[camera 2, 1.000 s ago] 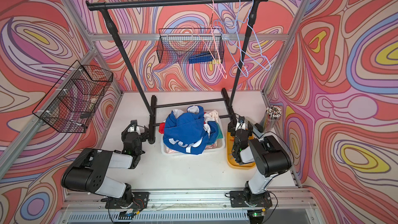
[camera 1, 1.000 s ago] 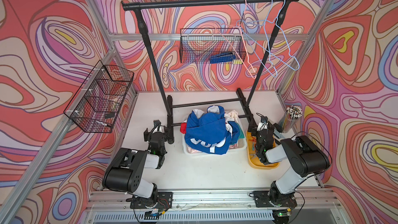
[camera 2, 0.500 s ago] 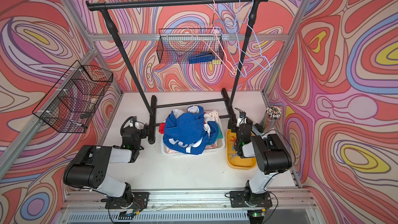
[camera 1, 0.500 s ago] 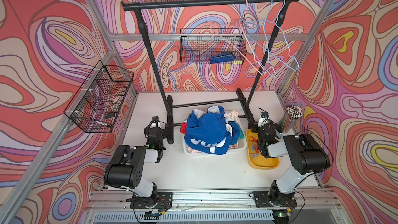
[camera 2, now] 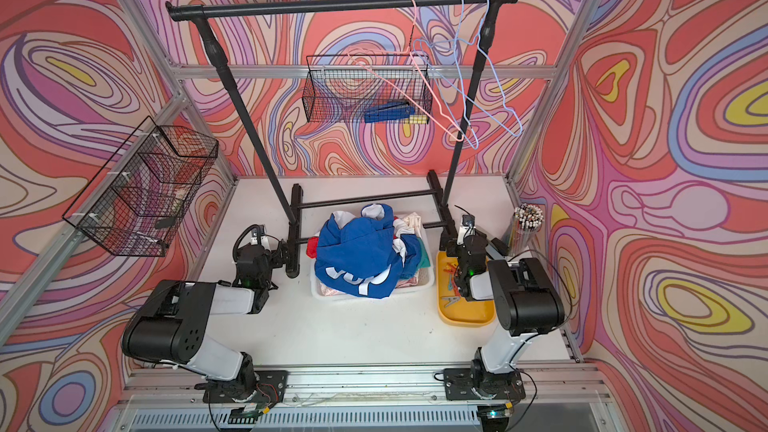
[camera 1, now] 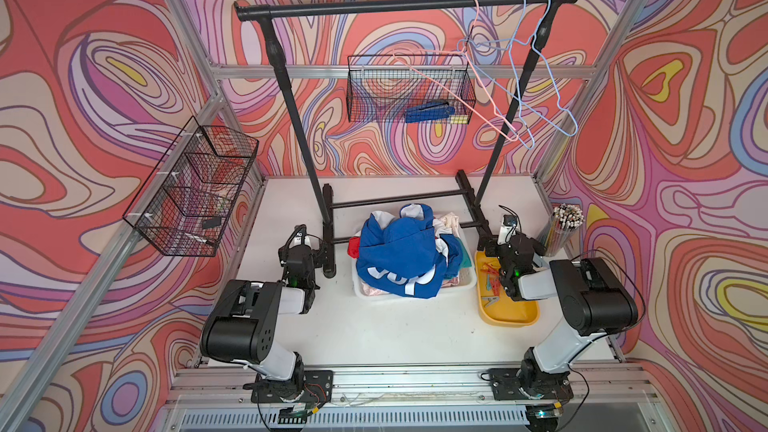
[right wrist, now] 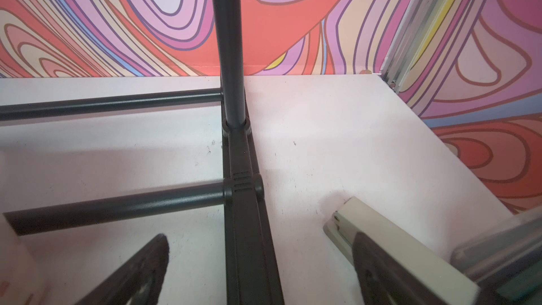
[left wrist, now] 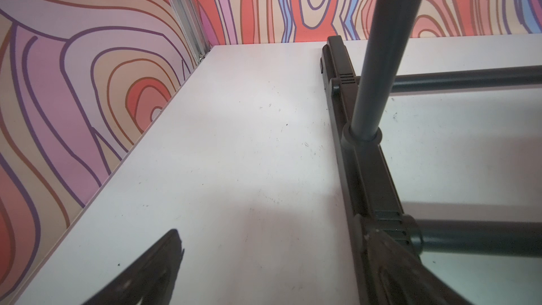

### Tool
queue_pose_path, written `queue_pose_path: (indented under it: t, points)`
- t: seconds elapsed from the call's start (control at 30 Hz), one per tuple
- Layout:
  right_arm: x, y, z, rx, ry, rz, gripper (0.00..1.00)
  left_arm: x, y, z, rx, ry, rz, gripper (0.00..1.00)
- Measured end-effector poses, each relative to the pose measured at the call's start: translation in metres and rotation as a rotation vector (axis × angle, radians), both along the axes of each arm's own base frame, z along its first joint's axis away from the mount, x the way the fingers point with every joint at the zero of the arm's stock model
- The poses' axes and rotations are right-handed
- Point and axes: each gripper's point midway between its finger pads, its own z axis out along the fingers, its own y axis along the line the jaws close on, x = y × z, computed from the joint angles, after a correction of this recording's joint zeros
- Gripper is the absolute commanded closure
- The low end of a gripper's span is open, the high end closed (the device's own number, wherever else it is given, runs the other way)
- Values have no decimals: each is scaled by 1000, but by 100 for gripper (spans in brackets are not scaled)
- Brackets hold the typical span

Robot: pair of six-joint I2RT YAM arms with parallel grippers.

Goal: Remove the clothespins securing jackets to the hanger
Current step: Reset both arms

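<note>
Top views: blue jacket (camera 1: 399,259) covers most of other jackets (camera 1: 462,257).

We look low across a scuffed white table (left wrist: 234,142). At the bottom edge, the two dark fingers (left wrist: 152,271) of the left gripper (left wrist: 274,239) stand wide apart, with nothing between them but bare tabletop. A black rack foot (left wrist: 366,171) runs away from us along the table. One finger overlaps its near end; we cannot tell whether they touch. An upright pole (left wrist: 381,54) rises from a socket in the foot. A far crossbar (left wrist: 469,79) and a near crossbar (left wrist: 484,240) branch off sideways. Swirl-patterned walls (left wrist: 58,83) meet at a metal corner post (left wrist: 184,10).
</note>
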Motion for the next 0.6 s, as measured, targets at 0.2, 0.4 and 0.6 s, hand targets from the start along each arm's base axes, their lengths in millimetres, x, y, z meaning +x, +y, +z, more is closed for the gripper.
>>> queue_pose_path:
  t: [0.2, 0.4, 0.6]
  points:
    - [1, 0, 0, 9, 3, 7, 2, 0, 0, 0, 0, 0, 0, 0]
    - [1, -1, -2, 14, 10, 11, 2, 0, 0, 0, 0, 0, -1, 0]
    - [1, -1, -3, 17, 16, 16, 2, 0, 0, 0, 0, 0, -1, 0]
